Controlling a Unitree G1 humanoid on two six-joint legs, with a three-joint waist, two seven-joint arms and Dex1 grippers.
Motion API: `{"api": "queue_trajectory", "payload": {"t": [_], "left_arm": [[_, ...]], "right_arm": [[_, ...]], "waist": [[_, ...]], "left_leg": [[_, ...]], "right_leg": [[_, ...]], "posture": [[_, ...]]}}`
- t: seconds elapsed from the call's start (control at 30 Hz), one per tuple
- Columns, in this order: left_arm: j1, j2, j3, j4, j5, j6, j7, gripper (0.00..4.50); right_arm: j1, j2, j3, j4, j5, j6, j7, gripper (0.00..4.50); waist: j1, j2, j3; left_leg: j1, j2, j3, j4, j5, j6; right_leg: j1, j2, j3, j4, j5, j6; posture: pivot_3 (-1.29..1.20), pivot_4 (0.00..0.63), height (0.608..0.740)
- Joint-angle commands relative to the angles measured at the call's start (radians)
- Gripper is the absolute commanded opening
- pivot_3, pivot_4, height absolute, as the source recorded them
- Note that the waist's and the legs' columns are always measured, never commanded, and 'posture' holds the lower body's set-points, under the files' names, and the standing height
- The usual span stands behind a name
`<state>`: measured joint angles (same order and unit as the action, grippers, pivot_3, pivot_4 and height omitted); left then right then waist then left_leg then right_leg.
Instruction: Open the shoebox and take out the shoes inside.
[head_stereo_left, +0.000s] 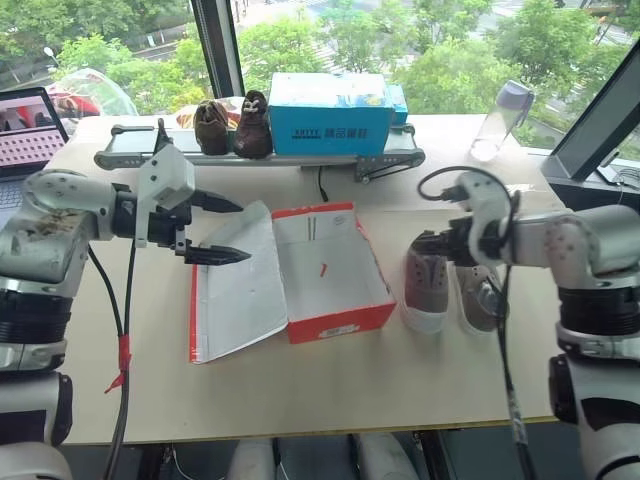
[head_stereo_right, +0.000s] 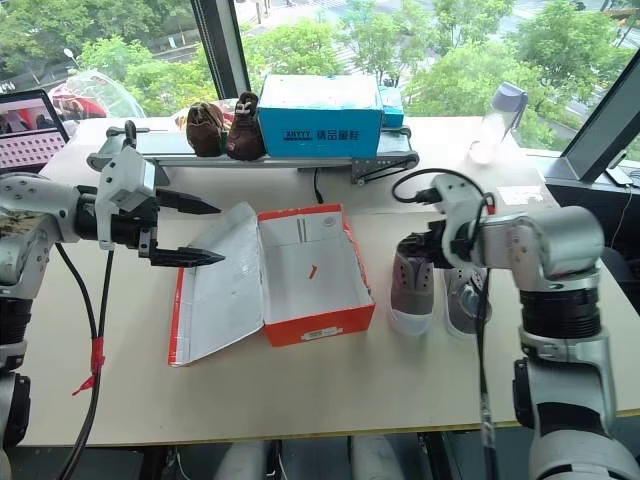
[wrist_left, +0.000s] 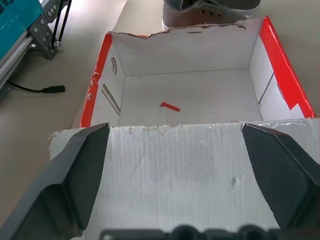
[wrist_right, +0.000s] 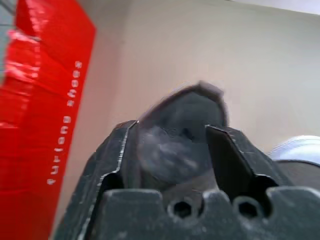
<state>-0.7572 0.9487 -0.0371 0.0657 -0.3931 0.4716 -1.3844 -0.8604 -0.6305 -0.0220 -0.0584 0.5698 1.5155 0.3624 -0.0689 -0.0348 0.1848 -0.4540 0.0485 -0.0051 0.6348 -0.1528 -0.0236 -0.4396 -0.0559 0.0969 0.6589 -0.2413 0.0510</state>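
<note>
The left gripper (head_stereo_left: 222, 230) is holding its two black fingers spread wide, gripping nothing, and hovering over the flipped-back lid of the shoebox (head_stereo_left: 325, 272). The right gripper (head_stereo_right: 415, 247) is sitting at the heel of one shoe with its fingers parted on either side of the heel — whether they are pressing it or have let go, I cannot tell.

The shoebox is lying open in the middle of the table (head_stereo_left: 330, 400), its white-lined lid folded out flat toward the table's left side. Inside it, a small red scrap (wrist_left: 170, 106) is lying on the white floor.

The shoes (head_stereo_left: 450, 290) are standing side by side on the table just to the right of the shoebox, toes toward the table's near edge.

Along the far edge, a blue box (head_stereo_left: 330, 113) and a pair of dark brown furry shoes (head_stereo_left: 234, 126) are resting on a small conveyor (head_stereo_left: 385, 160), with a clear bottle (head_stereo_left: 498, 120) standing toward the far right corner.
</note>
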Motion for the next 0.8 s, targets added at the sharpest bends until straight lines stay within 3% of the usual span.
{"api": "queue_trajectory", "payload": {"t": [0.03,0.17,0.27,0.33,0.43,0.5,0.6,0.7,0.8], "left_arm": [[0.012,0.024,0.056,-0.029,-0.025,0.023,0.013,4.50],[0.030,0.000,0.112,-0.037,-0.089,0.085,0.038,4.50],[0.053,-0.045,0.233,-0.057,-0.235,0.204,0.095,4.50],[0.088,-0.089,0.314,-0.062,-0.281,0.210,0.164,4.50],[0.147,-0.199,0.438,-0.057,-0.316,0.187,0.343,4.50],[0.211,-0.277,0.481,-0.088,-0.258,0.127,0.501,4.50],[0.291,-0.404,0.549,-0.152,-0.193,0.003,0.708,4.50],[0.366,-0.491,0.578,-0.195,-0.121,-0.066,0.889,4.50],[0.498,-0.554,0.570,-0.265,-0.027,-0.150,0.994,4.50]], "right_arm": [[-0.079,-0.050,-0.028,-0.044,0.005,0.003,0.038,4.27],[-0.155,-0.122,-0.032,-0.029,0.006,-0.012,0.087,4.43],[-0.206,-0.162,-0.128,-0.024,0.064,-0.040,0.167,4.43],[-0.138,-0.180,-0.190,-0.068,0.083,-0.143,0.228,4.43],[0.069,-0.200,-0.240,-0.186,0.009,-0.466,0.309,4.43],[0.235,-0.222,-0.255,-0.242,-0.063,-0.560,0.282,4.43],[0.405,-0.120,-0.356,-0.246,-0.061,-0.659,0.224,4.43],[0.537,0.157,-0.493,-0.315,-0.133,-0.831,-0.071,4.43],[0.736,0.285,-0.461,-0.457,-0.232,-0.943,-0.153,4.43]], "waist": [[0.001,0.000,0.000],[0.008,0.000,0.000],[0.008,0.000,0.000],[0.009,0.000,0.000],[0.012,-0.002,-0.001],[0.023,-0.003,-0.002],[0.026,-0.004,-0.002],[0.024,-0.006,-0.004],[0.027,-0.006,-0.005]], "left_leg": [[0.000,0.000,0.000,0.000,0.000,0.000],[-0.001,0.000,0.000,0.000,0.000,0.000],[-0.001,0.000,0.000,0.000,0.000,0.000],[-0.001,0.000,0.000,0.000,0.000,0.000],[0.001,0.001,-0.001,0.000,0.000,0.000],[0.002,0.000,-0.001,0.000,0.000,0.000],[0.005,-0.001,0.000,0.001,0.000,0.000],[0.012,0.000,0.000,0.001,0.000,0.000],[0.015,0.000,0.000,0.000,0.000,-0.001]], "right_leg": [[0.000,0.000,0.000,0.000,0.000,0.000],[0.000,-0.001,-0.001,-0.001,0.000,0.000],[0.000,-0.001,-0.001,-0.001,0.000,0.001],[0.000,0.000,-0.001,-0.001,0.000,0.001],[0.002,0.000,-0.002,-0.002,0.000,0.001],[0.005,-0.001,-0.002,-0.003,0.000,0.002],[0.008,-0.002,-0.001,-0.003,0.000,0.002],[0.015,-0.001,-0.001,-0.004,0.001,0.002],[0.016,-0.001,-0.001,-0.003,0.000,0.003]], "posture": [[0.00,0.150,0.740],[0.00,0.150,0.740],[0.00,0.150,0.740],[0.00,0.150,0.740],[0.00,0.150,0.740],[0.00,0.150,0.740],[0.00,0.150,0.740],[0.00,0.150,0.740],[0.00,0.150,0.740]]}}
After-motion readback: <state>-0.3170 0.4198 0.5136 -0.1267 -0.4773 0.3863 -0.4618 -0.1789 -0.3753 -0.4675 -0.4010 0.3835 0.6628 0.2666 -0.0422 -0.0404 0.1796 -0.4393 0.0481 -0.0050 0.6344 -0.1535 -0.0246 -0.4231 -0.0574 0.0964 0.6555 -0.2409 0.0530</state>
